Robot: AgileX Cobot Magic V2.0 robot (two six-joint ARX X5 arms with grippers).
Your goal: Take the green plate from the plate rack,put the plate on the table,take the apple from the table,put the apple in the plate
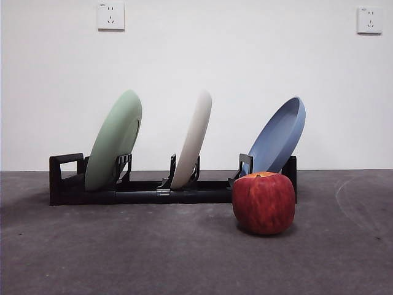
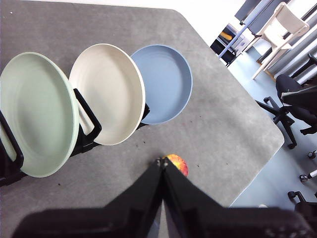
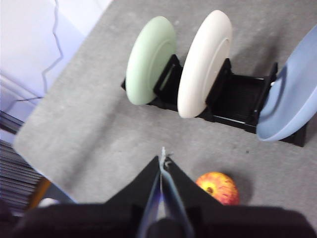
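Observation:
The green plate (image 1: 114,140) leans upright in the left slot of the black plate rack (image 1: 141,192), also seen as green plate (image 2: 35,113) and green plate (image 3: 150,59). In front of the rack's right end, the red apple (image 1: 264,203) rests on the dark grey table (image 1: 123,252); apple (image 3: 218,188) shows fully, apple (image 2: 177,163) only partly behind the jaws. My left gripper (image 2: 162,161) is shut and empty, high above the table. High up too, my right gripper (image 3: 163,158) is shut and empty. Neither arm shows in the front view.
A cream-white plate (image 1: 193,139) stands in the rack's middle slot and a blue plate (image 1: 277,136) in the right slot, just behind the apple. The table edge (image 2: 247,168) drops off toward chairs on the floor.

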